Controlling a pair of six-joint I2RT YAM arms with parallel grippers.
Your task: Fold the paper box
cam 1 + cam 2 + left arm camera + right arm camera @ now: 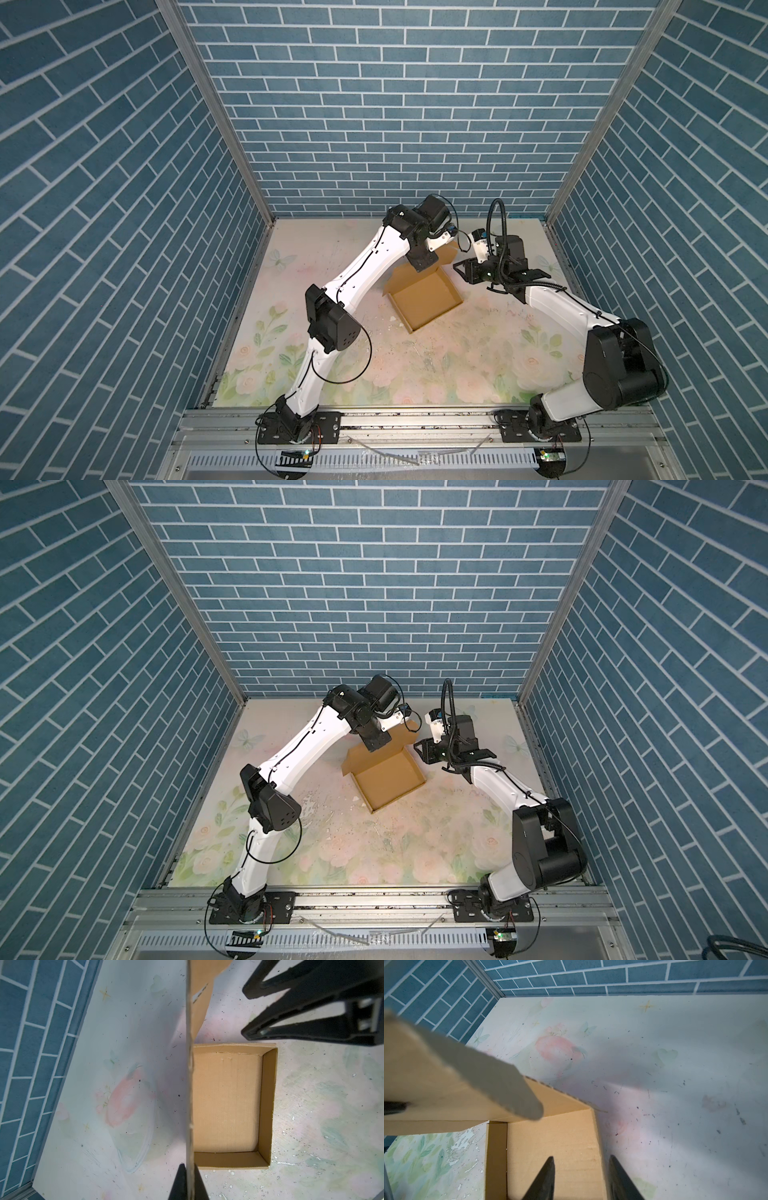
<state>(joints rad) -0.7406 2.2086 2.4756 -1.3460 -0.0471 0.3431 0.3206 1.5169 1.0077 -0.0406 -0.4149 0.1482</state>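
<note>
The paper box [426, 299] [388, 780] is a shallow brown cardboard tray in mid-table with its walls standing. Its lid panel [189, 1084] stands upright along the far edge. My left gripper [190, 1178] is shut on the top edge of that lid and shows from above in both top views [423, 265] [376, 742]. My right gripper [581, 1159] is open beside the box's right wall [599, 1147], with both fingers over the table. It also shows beside the box in other views [462, 271] [422, 749] [245, 1013].
The box sits on a floral table mat [374, 365]. Blue brick-pattern walls [395, 124] close off the back and both sides. A metal rail [415, 419] carrying both arm bases runs along the front edge.
</note>
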